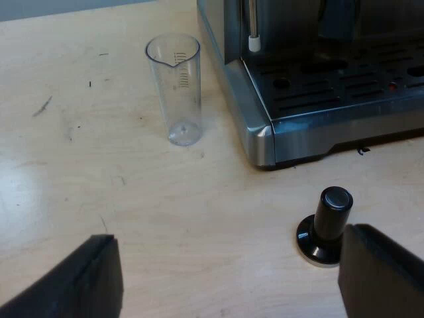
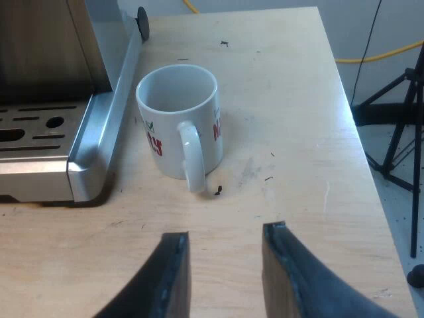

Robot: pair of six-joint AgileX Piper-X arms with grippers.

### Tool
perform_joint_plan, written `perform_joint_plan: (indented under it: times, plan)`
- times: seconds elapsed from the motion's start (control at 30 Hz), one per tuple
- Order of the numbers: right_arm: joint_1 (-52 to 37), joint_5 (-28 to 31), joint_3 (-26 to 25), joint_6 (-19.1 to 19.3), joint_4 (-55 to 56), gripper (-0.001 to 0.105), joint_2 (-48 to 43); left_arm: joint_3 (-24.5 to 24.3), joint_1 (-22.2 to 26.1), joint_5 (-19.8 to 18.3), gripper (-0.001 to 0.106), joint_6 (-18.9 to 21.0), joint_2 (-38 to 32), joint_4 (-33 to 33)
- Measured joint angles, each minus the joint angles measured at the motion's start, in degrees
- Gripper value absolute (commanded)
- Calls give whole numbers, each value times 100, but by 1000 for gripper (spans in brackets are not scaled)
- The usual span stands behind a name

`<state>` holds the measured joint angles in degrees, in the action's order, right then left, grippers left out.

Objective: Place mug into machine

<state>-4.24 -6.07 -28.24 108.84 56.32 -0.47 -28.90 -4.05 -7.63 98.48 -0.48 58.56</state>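
A white mug (image 2: 180,126) with red lettering stands upright and empty on the wooden table, its handle turned toward my right gripper (image 2: 224,255). That gripper is open, a short way from the handle and apart from it, with nothing between its fingers. The mug sits close beside the espresso machine's drip tray corner (image 2: 79,172). My left gripper (image 1: 228,265) is open wide over the bare table, facing the machine's drip tray (image 1: 338,86) and its steam wand (image 1: 253,30).
A clear measuring glass (image 1: 177,89) stands upright near the machine's corner. A black-knobbed tamper (image 1: 326,225) rests on the table by my left gripper's fingertip (image 1: 377,265). The table edge (image 2: 361,165) runs beyond the mug, with tripod legs (image 2: 397,126) on the floor.
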Motion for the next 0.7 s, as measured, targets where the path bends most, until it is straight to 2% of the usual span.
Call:
perform_joint_plan:
  times: [0.37,0.4,0.43,0.53,0.7]
  plan:
    - [0,0,0,0,0,30,0,0,0,-101,68,0,0,0]
    - [0,0,0,0,0,30,0,0,0,-191,68,0,0,0]
    - [0,0,0,0,0,30,0,0,0,-477,68,0,0,0]
    - [0,0,0,0,0,30,0,0,0,-953,68,0,0,-38]
    - [0,-11,-241,0,26,30,0,0,0,-1093,68,15,0,-108]
